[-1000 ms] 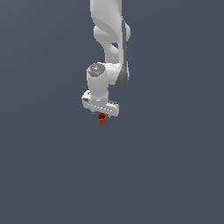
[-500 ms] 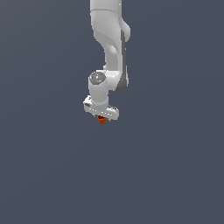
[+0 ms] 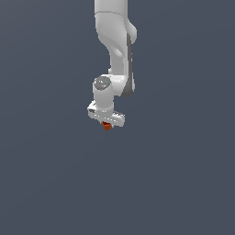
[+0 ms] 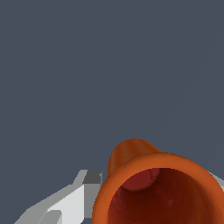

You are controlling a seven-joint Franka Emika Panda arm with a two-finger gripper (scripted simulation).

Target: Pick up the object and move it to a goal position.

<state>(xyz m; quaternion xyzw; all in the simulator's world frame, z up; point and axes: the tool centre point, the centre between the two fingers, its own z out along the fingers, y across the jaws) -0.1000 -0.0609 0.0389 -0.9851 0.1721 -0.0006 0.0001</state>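
Orange-red object (image 4: 157, 188), cup-like and tapered, fills the lower right of the wrist frame; flared rim toward the camera, dark red hollow inside, narrower end pointing away. Its lower part is cut off by the frame edge. One white finger (image 4: 65, 203) shows just beside the rim at lower left, blocky, with a grey pad end; only a sliver of white shows at the right edge, mostly hidden behind the cup. Contact point between finger and cup not visible.

Exterior view: gripper (image 3: 107, 124) sits slightly left of frame centre, hanging from the white arm (image 3: 117, 50) that drops from the top edge. The object (image 3: 107, 126) shows only as a tiny orange-red speck directly under the gripper body, shape unreadable at this size. Fingers themselves too small to make out here. Jaws read as pinched on the object: it sits between them, still on the surface.

Wrist view alone gives the cup's form and hollow; the exterior view alone gives arm posture. Background in both is flat dark blue-grey.
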